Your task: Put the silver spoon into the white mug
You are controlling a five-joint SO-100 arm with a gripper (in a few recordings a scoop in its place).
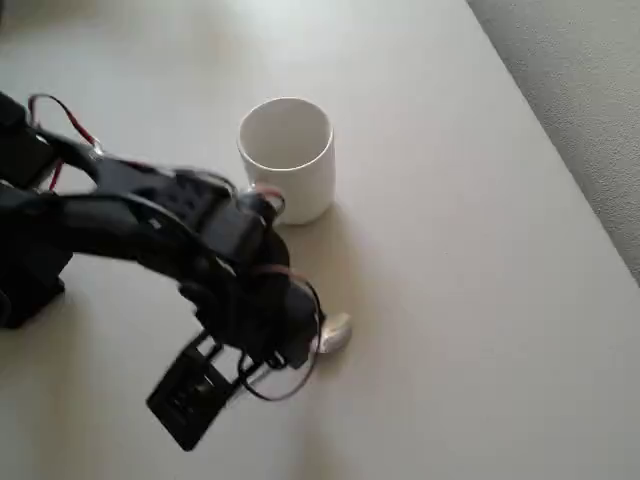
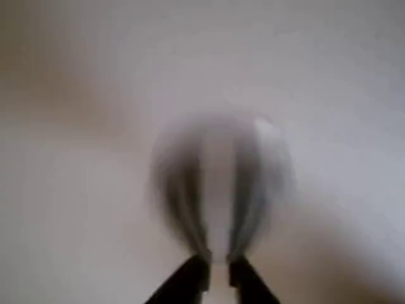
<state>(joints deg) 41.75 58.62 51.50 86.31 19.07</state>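
The spoon is pinched by the gripper mid-table; the mug, toward the far edge, is not yet filled.

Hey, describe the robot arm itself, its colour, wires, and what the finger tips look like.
The arm is black and blocky, with thin red wires looping near its base and dark cables curling by the gripper. In the wrist view the fingers are two dark, narrow tapered tips.

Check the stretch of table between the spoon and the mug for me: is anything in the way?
Nothing visible blocks it. In the overhead view the silver spoon is held in the gripper, its handle partly hidden under the arm, and the table up to the upright, open-topped white mug is bare. The wrist view is blurred but shows the spoon between the fingers.
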